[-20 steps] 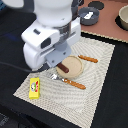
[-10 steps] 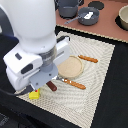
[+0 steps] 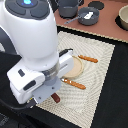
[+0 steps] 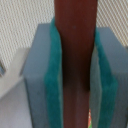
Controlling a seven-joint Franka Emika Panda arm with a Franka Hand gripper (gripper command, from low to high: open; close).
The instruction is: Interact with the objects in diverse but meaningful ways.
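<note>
- Clearly, the wrist view shows the jaws clenched on the dark brown sausage (image 4: 75,60): it runs lengthwise between the two teal-lined pads (image 4: 55,75), both pressed against its sides.
- In the exterior view only the sausage's end (image 3: 56,98) shows, poking out below the gripper (image 3: 54,95), low over the pale woven placemat (image 3: 100,65) near its corner. Whether the tip touches the mat I cannot tell.
- The arm's white body (image 3: 35,45) fills the exterior view's left and hides whatever lies beneath it; only a sliver of the yellow box shows, and the pale blue block is not visible now.
- Just beside the gripper lies the orange-handled knife (image 3: 75,84), with the tan round plate (image 3: 75,67) behind it and the orange-handled fork (image 3: 88,59) past that.
- Likely risks, as I judge them:
  - The sausage is round and smooth, so a grip along its length may let it slide or swivel between the pads if the arm swings quickly.
  - Lowering further with the piece held slantwise could jam it against the mat and push it up through the grip, or drag the cloth.
  - Sideways travel towards the plate at this height could knock the knife out of place.
  - Letting go while it is slanted above the mat would probably make it drop and roll, perhaps off the mat onto the dark worktop (image 3: 107,107).
</note>
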